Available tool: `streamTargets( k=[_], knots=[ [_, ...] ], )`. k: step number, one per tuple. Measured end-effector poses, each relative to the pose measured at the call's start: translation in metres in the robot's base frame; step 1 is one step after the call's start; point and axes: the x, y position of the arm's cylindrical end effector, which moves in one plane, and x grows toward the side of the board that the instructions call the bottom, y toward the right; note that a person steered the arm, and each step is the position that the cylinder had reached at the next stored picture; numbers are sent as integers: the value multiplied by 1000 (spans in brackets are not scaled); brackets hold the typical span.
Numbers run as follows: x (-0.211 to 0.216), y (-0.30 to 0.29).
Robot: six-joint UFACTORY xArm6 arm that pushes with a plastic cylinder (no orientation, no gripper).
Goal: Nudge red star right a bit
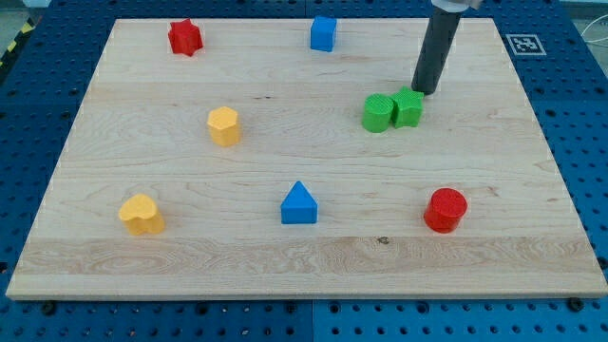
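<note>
Tool: straight dark rod, no fingers or jaws fitted, so nothing is clasped or held.
My tip (425, 92): rests on the board at the upper right edge of the green star (408, 106); whether it touches the star cannot be told.
Green pair: the green star touches a second, rounder green block (378, 113) on its left.
Red star (184, 37): near the board's top left corner, well apart from my tip.
Blue cube (324, 33): top edge, centre.
Yellow hexagonal block (223, 125): left of centre.
Yellow heart-like block (142, 214): lower left.
Blue triangular block (299, 203): lower centre.
Red cylinder (445, 210): lower right.
Markings: a black-and-white square tag (523, 43) lies beside the wooden board (285, 256) at its top right corner; no readable text.
Containers: no entry.
</note>
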Motion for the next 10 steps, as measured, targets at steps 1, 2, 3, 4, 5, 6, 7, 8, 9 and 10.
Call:
streamTargets(
  k=[1, 2, 3, 4, 5, 6, 7, 8, 9, 10],
  knots=[
    [-17, -7],
    [-21, -36],
    [-27, -69],
    [-30, -113],
    [-26, -154],
    [-23, -195],
    [-23, -239],
    [-25, -295],
    [-35, -336],
    [-52, -363]
  ],
)
